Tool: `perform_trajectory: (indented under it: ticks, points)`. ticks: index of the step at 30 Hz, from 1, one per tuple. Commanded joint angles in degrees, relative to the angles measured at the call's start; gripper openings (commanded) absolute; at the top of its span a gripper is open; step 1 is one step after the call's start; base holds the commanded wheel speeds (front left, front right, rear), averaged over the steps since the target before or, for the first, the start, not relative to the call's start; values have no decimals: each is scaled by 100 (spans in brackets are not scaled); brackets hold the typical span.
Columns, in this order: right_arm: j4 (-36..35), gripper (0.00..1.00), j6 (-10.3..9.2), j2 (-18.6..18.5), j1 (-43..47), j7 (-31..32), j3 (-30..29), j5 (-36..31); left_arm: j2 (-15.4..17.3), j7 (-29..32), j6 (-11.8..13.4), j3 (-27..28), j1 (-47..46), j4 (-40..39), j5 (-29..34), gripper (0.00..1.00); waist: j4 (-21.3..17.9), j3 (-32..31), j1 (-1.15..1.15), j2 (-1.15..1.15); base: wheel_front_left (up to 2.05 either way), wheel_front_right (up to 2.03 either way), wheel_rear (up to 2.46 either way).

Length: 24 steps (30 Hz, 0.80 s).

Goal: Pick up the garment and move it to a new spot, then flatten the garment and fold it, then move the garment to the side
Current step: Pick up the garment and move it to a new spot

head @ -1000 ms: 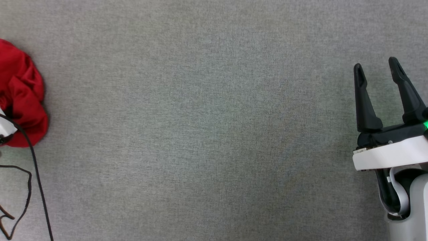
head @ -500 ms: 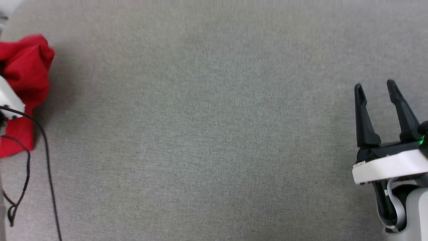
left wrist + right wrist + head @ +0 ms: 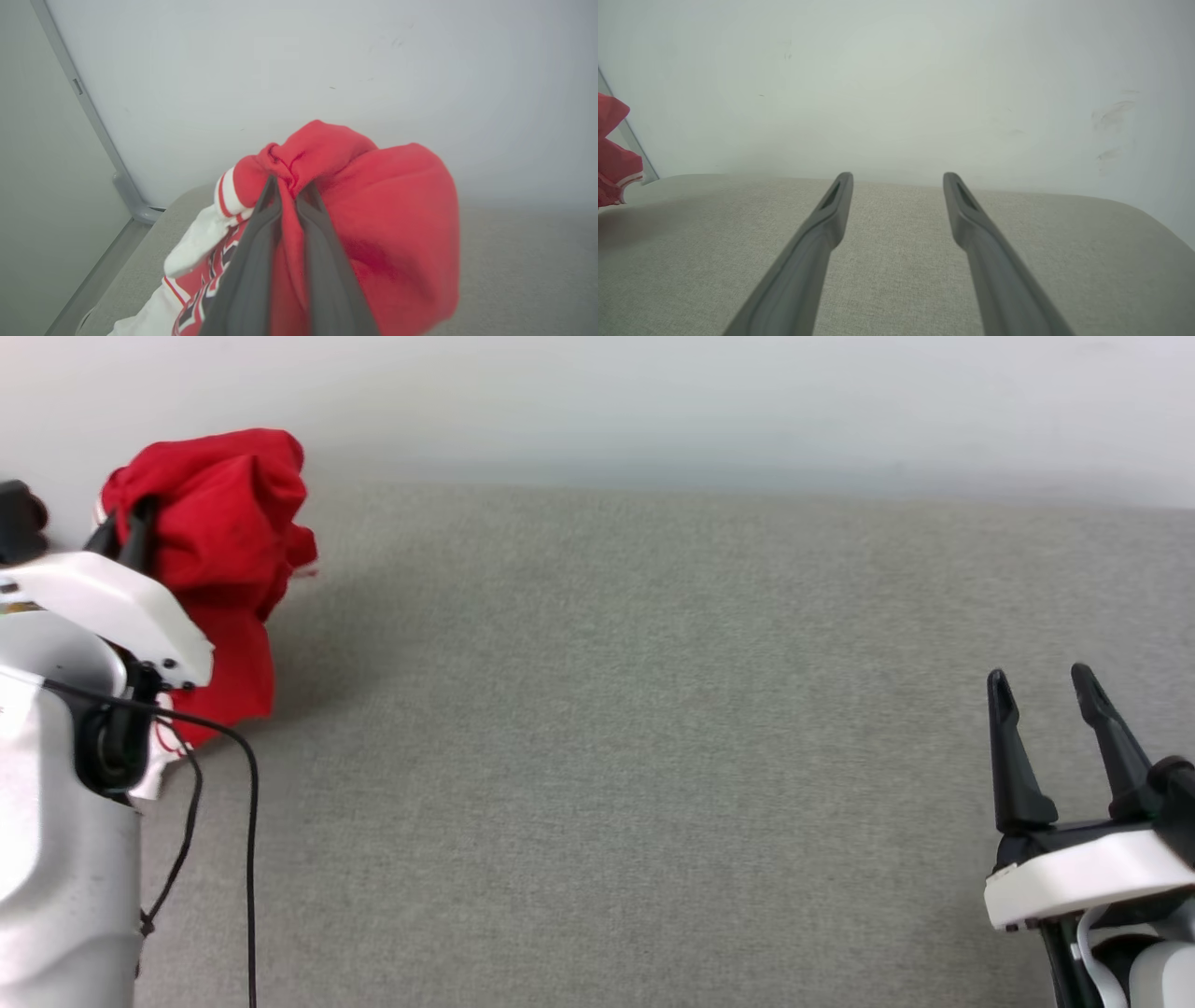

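The garment (image 3: 219,537), a bunched red shirt with white sleeves, hangs at the far left of the grey surface, lifted by my left gripper (image 3: 126,527), which is shut on a fold of it. In the left wrist view the two dark fingers pinch the red cloth (image 3: 373,233) near a white sleeve with red stripes (image 3: 229,193); black lettering shows below. My right gripper (image 3: 1041,686) stands open at the lower right, nothing between its fingers (image 3: 826,219). A red edge of the garment (image 3: 614,158) shows at the left of the right wrist view.
A grey cloth-covered table (image 3: 616,747) spreads between the two arms, ending at a pale wall (image 3: 653,401) behind. A black cable (image 3: 247,821) loops down beside my left forearm. A grey frame post (image 3: 93,121) stands by the table's far left corner.
The camera has tilted up, bringing the wall into view. My left gripper has risen with the garment, which now hangs bunched above the table's left side. The right gripper stays open.
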Motion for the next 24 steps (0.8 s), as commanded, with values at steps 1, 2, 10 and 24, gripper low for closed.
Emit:
perform_trajectory:
  ticks: [1,2,10,24]
  points:
    - [-48,100,-1,25,130,44,18,-16,-39,-84,-43,-63,98,-95,4,0,-194,-225,1,0,0,0,0]
    - [-58,100,-1,27,164,53,42,-23,-121,-123,-68,-103,180,-144,-38,0,-265,-284,1,0,0,0,0]
    - [-240,100,-2,29,434,204,-35,60,-650,-287,-140,-670,640,-699,-48,0,-704,-445,1,0,0,0,0]
    - [-356,100,-2,29,374,248,63,142,-1607,-722,-296,-2214,1128,-654,-64,0,-1505,-217,1,0,0,0,0]
